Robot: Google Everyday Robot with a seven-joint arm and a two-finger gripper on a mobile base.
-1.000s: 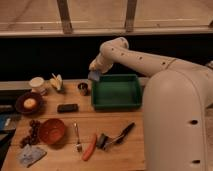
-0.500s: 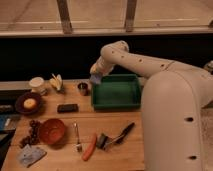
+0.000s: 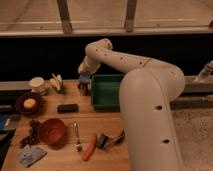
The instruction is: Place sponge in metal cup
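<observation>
The arm reaches over the back of the wooden table (image 3: 65,120). My gripper (image 3: 84,81) points down directly over the small metal cup (image 3: 83,90), which stands just left of the green tray and is partly hidden by the gripper. A bluish sponge (image 3: 85,76) sits between the fingers, right above the cup's mouth. I cannot tell whether it touches the cup.
A green tray (image 3: 107,92) stands right of the cup. A white cup (image 3: 36,84) and a banana (image 3: 56,81) stand to the left. In front are a dark plate (image 3: 27,103), a black block (image 3: 67,107), a red bowl (image 3: 51,131), a fork (image 3: 77,137) and a carrot (image 3: 90,147).
The gripper with the sponge has moved left and down, from beside the tray's left edge to right over the metal cup.
</observation>
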